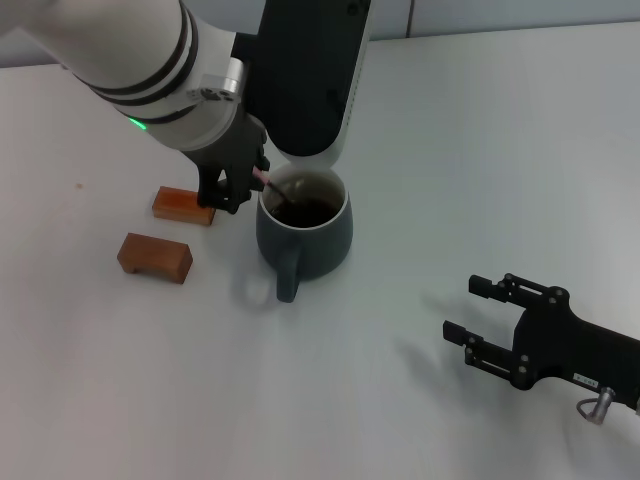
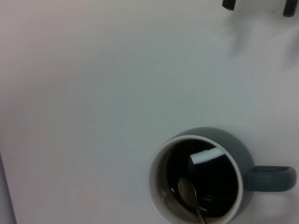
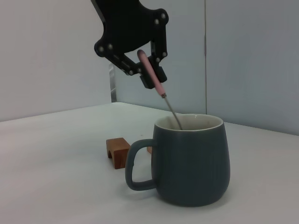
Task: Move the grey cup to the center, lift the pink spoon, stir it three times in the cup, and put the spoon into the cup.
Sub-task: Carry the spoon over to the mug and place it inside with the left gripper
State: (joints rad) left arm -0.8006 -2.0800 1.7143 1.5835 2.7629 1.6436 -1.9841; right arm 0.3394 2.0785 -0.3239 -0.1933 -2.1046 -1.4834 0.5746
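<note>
I see the left gripper (image 1: pixel 235 185) clamped on the spoon (image 3: pixel 156 84), tilted, its bowl down inside the cup (image 1: pixel 305 235) near the rim. The cup stands mid-table (image 1: pixel 480 160), handle toward me. Two blocks (image 1: pixel 155 255) lie just beside the gripper's outer side. My right gripper (image 1: pixel 480 320) rests spread wide, well apart, with bare table between.

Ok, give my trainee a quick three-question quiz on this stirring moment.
1. True or false: the left hand grips the pink spoon by its handle.
2. Where is the spoon's bowl? A) on the table B) inside the grey cup C) on a wooden block
3. Fill in: the right hand rests on the table, fingers ____.

Key: 1 true; 2 B; 3 open.
</note>
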